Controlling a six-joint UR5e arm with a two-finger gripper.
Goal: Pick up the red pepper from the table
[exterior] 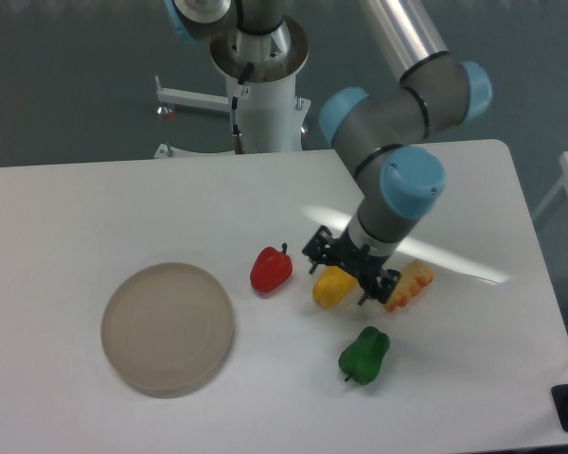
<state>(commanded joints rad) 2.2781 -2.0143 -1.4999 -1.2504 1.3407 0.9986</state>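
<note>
**A:** Start nearest you. What lies at the front of the table?

**B:** The green pepper sits closest to the front edge, right of centre, and the plate lies to the left, well apart from it. You needn't touch either.

**A:** And behind those?

**B:** A loose row. The red pepper stands left, stem up, on bare table just right of the plate. The yellow pepper is near it on the right, and an orange item lies further right.

**A:** Where's the gripper?

**B:** Over the yellow pepper, not the red one. You can see its fingers spread apart, holding nothing.

**A:** So what might go wrong?

**B:** I'd judge the main risk is closing on the yellow pepper, since you're hovering right above it. Moving left low could also knock the yellow pepper into the red one and roll it. The red pepper looks glossy and rounded, so an off-centre pinch may squirt it out.

**A:** The surface and room?

**B:** The table is white and smooth, with glare streaks beside the arm. Behind it stands the arm's white base on a dark grey floor.
</note>
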